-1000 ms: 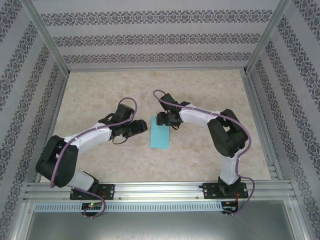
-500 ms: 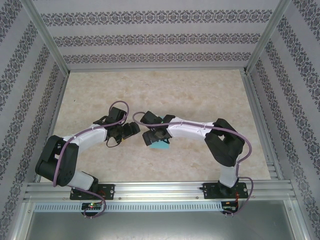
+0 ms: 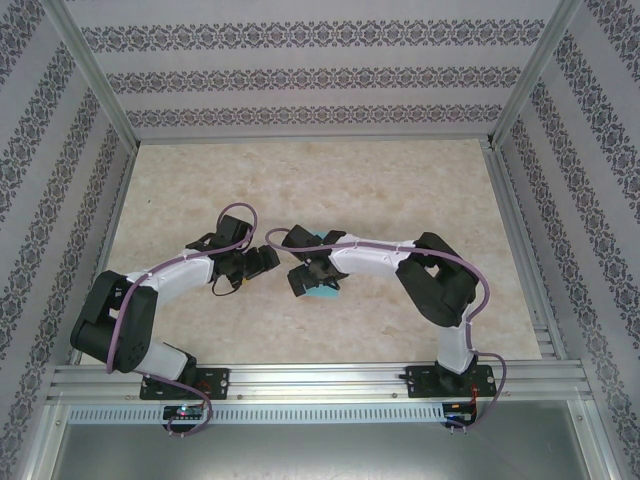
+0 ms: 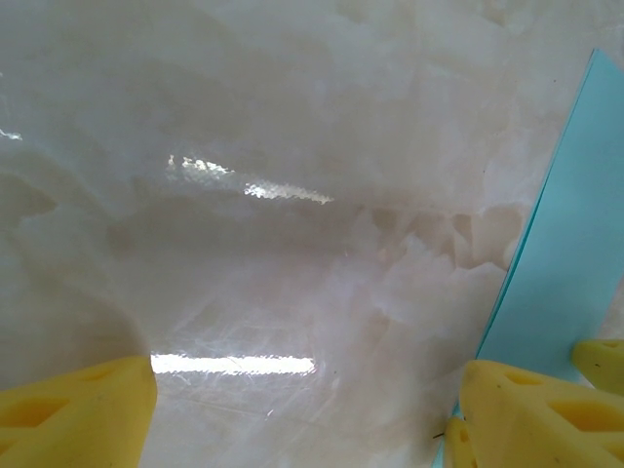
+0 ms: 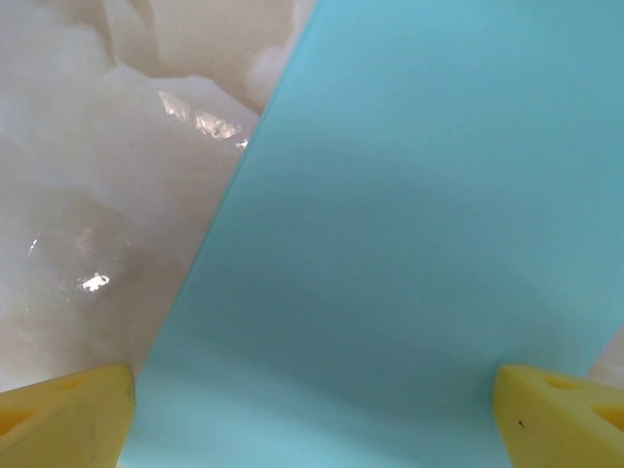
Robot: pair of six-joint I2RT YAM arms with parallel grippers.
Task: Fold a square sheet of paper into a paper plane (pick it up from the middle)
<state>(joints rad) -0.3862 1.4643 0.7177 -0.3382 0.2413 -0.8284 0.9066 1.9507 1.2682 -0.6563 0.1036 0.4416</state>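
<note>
We find the sheet of paper [image 3: 322,292] lying flat on the table [image 3: 400,190], near its middle. Our right gripper [image 3: 305,281] hangs directly over it; our left gripper [image 3: 267,261] sits at the sheet's left edge.

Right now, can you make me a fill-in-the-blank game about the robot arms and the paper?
The turquoise paper lies on the ___.
The right gripper hangs over the paper with its jaws ___.
The left gripper, beside the paper, has ___ fingertips.
Missing words: table, open, yellow.
</note>
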